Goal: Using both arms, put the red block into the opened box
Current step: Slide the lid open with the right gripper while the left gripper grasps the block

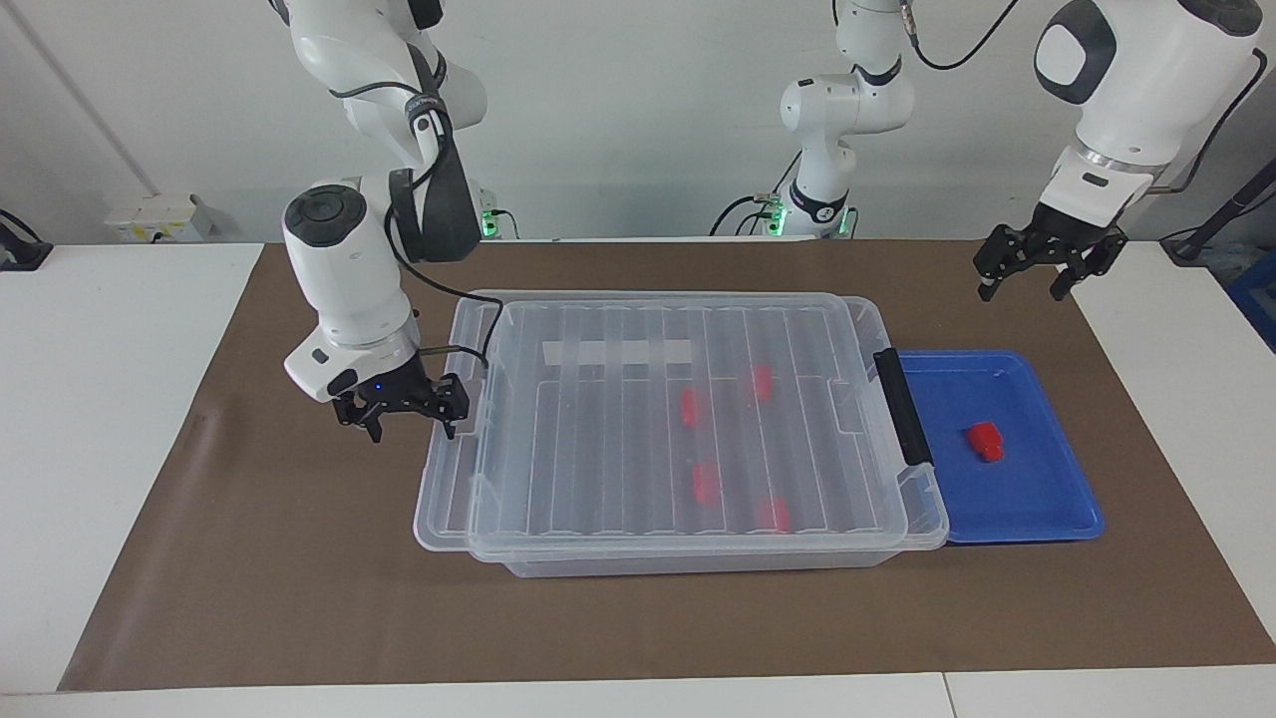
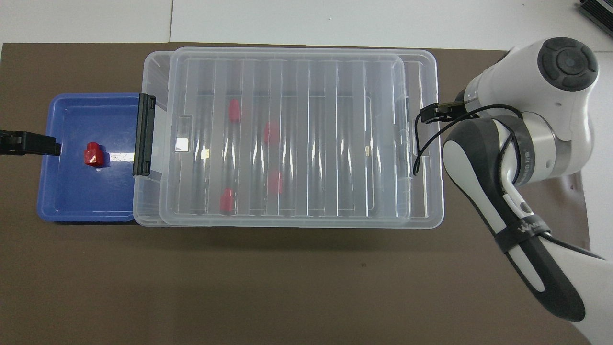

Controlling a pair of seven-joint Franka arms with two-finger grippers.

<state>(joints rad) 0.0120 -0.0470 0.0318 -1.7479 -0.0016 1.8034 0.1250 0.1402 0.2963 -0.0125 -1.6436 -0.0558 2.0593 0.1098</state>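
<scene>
Facing view, near to far from the robots' end. Right gripper (image 1: 404, 411) sits low at the lid's (image 1: 618, 419) end edge, toward the right arm's end of the table, fingers spread wide; one fingertip is at the lid rim, contact or not I can't tell. Lid lies offset on the box (image 1: 698, 563), overhanging toward the right gripper, so a narrow strip of the box is uncovered beside the black handle (image 1: 902, 404).

Containers: box holds four red blocks (image 1: 706, 483), seen blurred through the ribbed lid, all well away from the right gripper's jaws. Blue tray (image 1: 1047, 519) touches the box at the handle end and holds the one red block (image 1: 985, 441) lying in the open, roughly mid-tray.

Left gripper (image 1: 1050, 267) hangs in the air, jaws wide and empty, over the blue tray; the red block is below and clear of its jaws.

Overhead view: left gripper is cut off by the frame edge, only a black fingertip (image 2: 36, 143) shows over the tray rim. Right gripper is mostly hidden under its own wrist. Shapes of the blocks in the box are not readable.
</scene>
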